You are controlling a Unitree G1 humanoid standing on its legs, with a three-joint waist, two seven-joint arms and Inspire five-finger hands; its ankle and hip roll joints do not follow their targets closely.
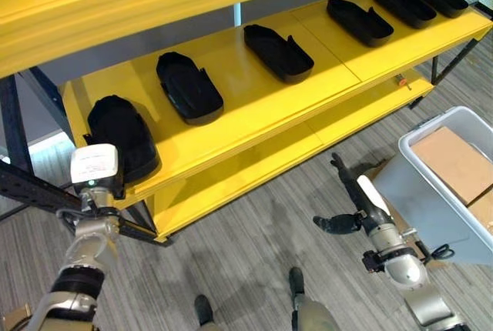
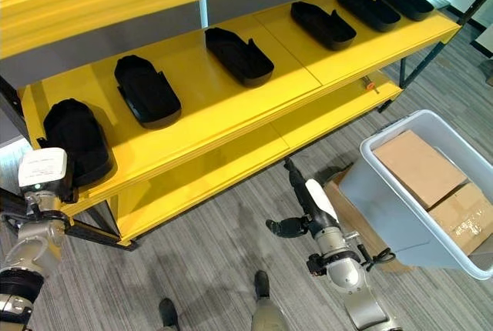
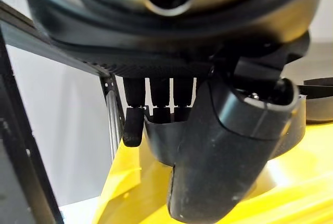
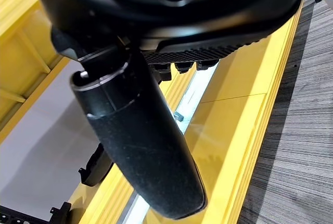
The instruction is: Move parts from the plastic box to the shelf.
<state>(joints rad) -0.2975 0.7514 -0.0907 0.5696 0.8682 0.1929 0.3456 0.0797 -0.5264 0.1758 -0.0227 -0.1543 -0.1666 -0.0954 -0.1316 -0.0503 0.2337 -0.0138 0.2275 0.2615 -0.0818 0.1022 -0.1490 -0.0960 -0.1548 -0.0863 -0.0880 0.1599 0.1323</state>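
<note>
Several black moulded parts lie in a row on the yellow shelf (image 1: 254,108). The leftmost black part (image 1: 119,131) rests at the shelf's left end. My left hand (image 3: 208,172) is up against it, fingers (image 3: 134,127) curled over its rim and thumb on the near side. My right hand (image 1: 356,192) hangs over the floor below the shelf's front edge, fingers straight, thumb out, holding nothing. The grey plastic box (image 1: 443,127) stands at the right, beside that hand, with cardboard cartons (image 2: 420,165) inside.
A lower yellow shelf (image 1: 254,169) runs under the main one, with a small red item (image 1: 400,79) near its right end. An upper yellow board (image 1: 154,0) overhangs the row. Black frame struts (image 1: 31,188) stand at the left. Grey striped floor (image 1: 254,246) lies between the arms.
</note>
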